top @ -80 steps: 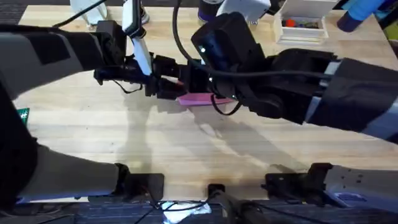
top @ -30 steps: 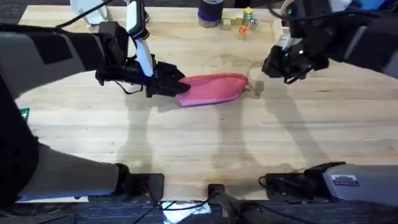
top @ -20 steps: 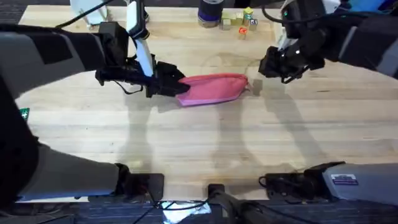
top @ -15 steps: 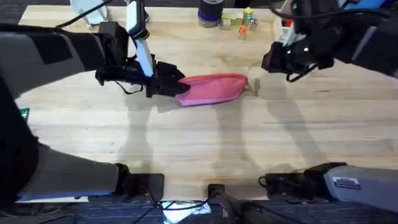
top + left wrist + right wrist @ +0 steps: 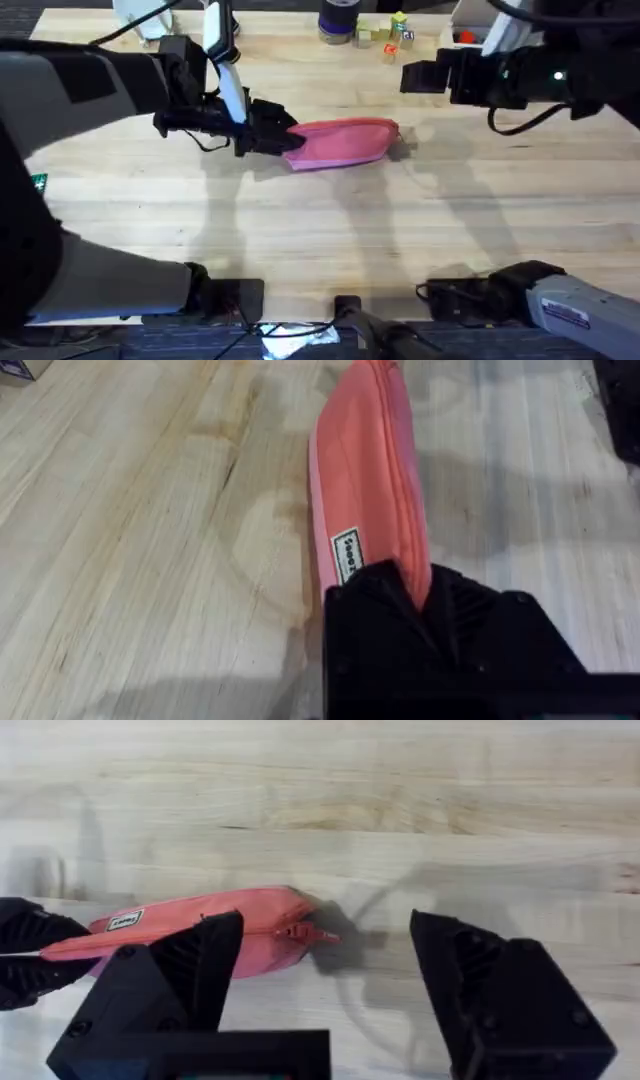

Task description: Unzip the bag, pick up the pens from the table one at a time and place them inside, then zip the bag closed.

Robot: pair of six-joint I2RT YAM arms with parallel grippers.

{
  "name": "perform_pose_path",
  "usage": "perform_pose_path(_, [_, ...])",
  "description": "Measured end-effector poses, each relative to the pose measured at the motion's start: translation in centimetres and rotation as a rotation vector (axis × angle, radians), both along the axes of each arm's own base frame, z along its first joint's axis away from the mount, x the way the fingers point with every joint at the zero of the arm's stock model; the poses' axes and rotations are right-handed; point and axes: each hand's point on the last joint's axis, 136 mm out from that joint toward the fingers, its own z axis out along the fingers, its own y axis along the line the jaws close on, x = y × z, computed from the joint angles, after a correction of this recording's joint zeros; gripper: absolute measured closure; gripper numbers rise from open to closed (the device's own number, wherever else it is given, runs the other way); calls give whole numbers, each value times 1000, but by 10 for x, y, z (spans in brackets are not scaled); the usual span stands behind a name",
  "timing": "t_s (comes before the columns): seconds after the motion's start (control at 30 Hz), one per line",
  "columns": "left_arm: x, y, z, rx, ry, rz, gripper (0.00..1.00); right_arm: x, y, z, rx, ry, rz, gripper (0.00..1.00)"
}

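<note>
**A:** The bag point(image 5: 342, 144), where's it sitting right now? Looking at the overhead and it's that pink pouch lying flat on the desk point(image 5: 320, 230), roughly mid-desk and a bit toward the far side, long axis running left to right.

**B:** Yep. Left gripper point(image 5: 283, 140) has its jaws clamped on the bag's left end. In the left wrist view the pink fabric point(image 5: 365, 490) runs straight out from between the black fingers point(image 5: 380, 610), and there's a little white label on the side just ahead of them. Zip seam is on top, and it looks closed along what I can see.

**A:** And the right one?

**B:** Right gripper point(image 5: 418, 76) is up off the bag, beyond its right end and toward the far edge of the desk, not touching anything. Jaws are spread wide with nothing in them. Its wrist view shows the bag's right end point(image 5: 250, 935) between the two fingers point(image 5: 180, 975), with the zip pull point(image 5: 315, 933) sticking out from the tip, down on the wood below.

**A:** Other stuff around?

**B:** Some small coloured blocks point(image 5: 385, 33) and a dark jar point(image 5: 339, 18) along the far edge, well apart from the bag. A white box point(image 5: 478, 25) behind the right arm too.
</note>
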Motion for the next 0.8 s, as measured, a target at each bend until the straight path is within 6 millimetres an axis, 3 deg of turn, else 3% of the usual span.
perform_pose_path(0.03, [0,0,0,0,0,0,951,-1,0,1,2,-3,4,5])
perform_pose_path(0.07, [0,0,0,0,0,0,875,-1,0,2,3,-5,6,5])
perform_pose_path(0.13, [0,0,1,-5,3,1,648,-2,1,3,4,-7,10,5])
perform_pose_path(0.27, [-1,-1,3,-21,5,0,82,-3,1,3,4,-7,16,5])
perform_pose_path(0.3, [-1,-1,4,-25,9,1,28,-3,1,4,4,-8,16,5])
perform_pose_path(0.8, [-3,-1,3,-23,35,7,6,-2,1,4,-1,-10,22,5])
